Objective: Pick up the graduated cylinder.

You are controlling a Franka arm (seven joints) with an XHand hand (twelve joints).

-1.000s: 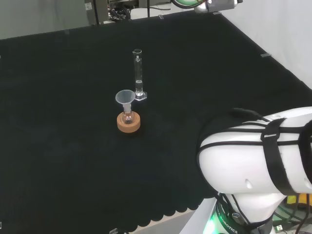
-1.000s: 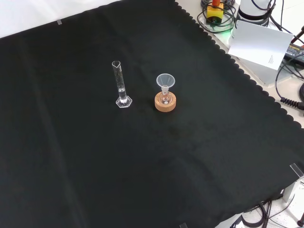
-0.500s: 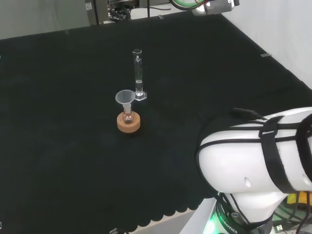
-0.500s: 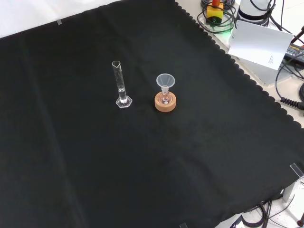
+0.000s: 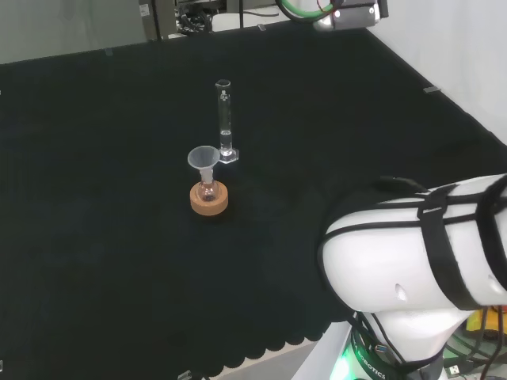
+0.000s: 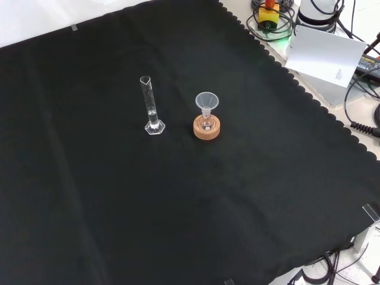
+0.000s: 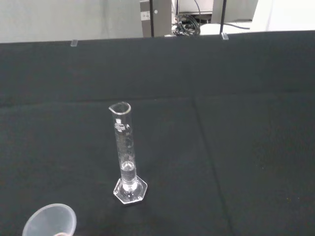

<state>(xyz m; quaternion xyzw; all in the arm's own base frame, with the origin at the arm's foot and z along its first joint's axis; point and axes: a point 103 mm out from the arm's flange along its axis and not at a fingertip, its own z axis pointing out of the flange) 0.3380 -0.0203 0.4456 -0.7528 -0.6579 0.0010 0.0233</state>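
Black cloth [image 6: 178,208] with a scalloped edge covers the bench. The graduated cylinder [image 6: 151,107] stands upright, just beside a funnel [image 6: 206,102] in a small flask [image 6: 206,124] on a cork ring [image 6: 206,129]. Whether the hand is open or closed cannot be told.

Desk [image 6: 178,225] draped in black cloth, clear graduated cylinder [image 6: 152,107] upright on its hexagonal foot, cork ring [image 6: 206,127] just beside at its 3 o'clock in the front view, apart
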